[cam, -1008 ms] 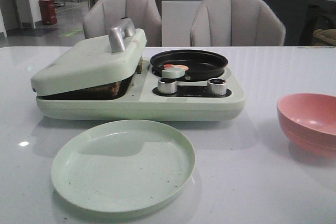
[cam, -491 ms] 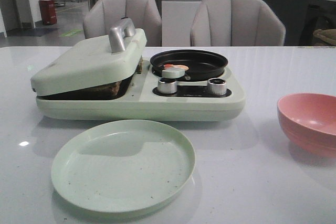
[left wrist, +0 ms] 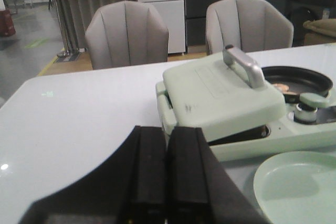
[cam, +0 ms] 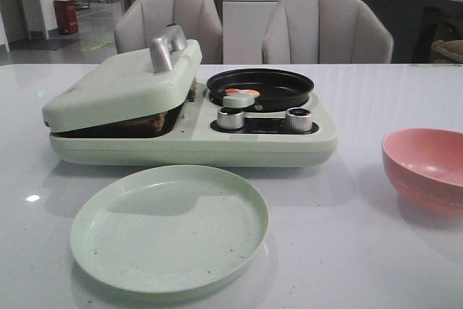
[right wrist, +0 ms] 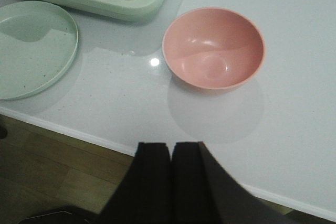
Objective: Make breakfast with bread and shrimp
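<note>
Both black two-finger grippers are pulled back and closed on nothing: the left gripper (left wrist: 167, 174) hangs over the near left of the white glossy counter (cam: 376, 251), the right gripper (right wrist: 170, 174) hovers off the counter's front edge, near the empty pink plastic bowl (right wrist: 212, 48). Across the last second nothing on the counter has shifted. The pale green breakfast maker (cam: 192, 117) sits with its hinged lid (cam: 123, 81) resting slightly ajar on the dark-crusted bread (cam: 145, 122). The small pink-orange shrimp (cam: 242, 92) lies in the round black pan (cam: 260, 86). The round pale green plate (cam: 170, 226) stays empty, so cooking seems underway and plating remains.
</note>
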Motion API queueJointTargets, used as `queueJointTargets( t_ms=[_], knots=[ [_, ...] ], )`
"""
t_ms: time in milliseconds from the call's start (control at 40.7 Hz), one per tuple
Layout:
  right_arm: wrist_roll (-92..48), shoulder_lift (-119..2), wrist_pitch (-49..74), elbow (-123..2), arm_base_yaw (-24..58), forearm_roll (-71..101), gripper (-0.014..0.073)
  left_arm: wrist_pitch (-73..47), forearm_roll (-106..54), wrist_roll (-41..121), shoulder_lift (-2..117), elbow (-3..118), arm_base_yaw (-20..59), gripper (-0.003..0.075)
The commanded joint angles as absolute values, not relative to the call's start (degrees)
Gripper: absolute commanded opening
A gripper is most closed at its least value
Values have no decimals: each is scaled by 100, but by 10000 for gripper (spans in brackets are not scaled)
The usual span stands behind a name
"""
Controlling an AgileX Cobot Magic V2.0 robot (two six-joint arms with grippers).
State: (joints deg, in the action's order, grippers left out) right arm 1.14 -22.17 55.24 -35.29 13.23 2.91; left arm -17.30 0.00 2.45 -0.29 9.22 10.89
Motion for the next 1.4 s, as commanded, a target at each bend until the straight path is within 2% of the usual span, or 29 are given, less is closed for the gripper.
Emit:
queueJointTargets(
  t_ms=[0,246,762,1376],
  knots=[
    [119,-2264,5112,-3679,1316,293,37,-585,-88,245,-127,544,1079,101],
    [119,-2264,5112,-3679,1316,293,37,-149,-187,245,-127,-184,1079,101],
    [119,-2264,5112,-3679,1316,293,37,155,-326,245,-127,-184,1079,101],
    [119,-2264,5112,-3679,1316,293,37,155,-326,245,-127,-184,467,101]
  ],
)
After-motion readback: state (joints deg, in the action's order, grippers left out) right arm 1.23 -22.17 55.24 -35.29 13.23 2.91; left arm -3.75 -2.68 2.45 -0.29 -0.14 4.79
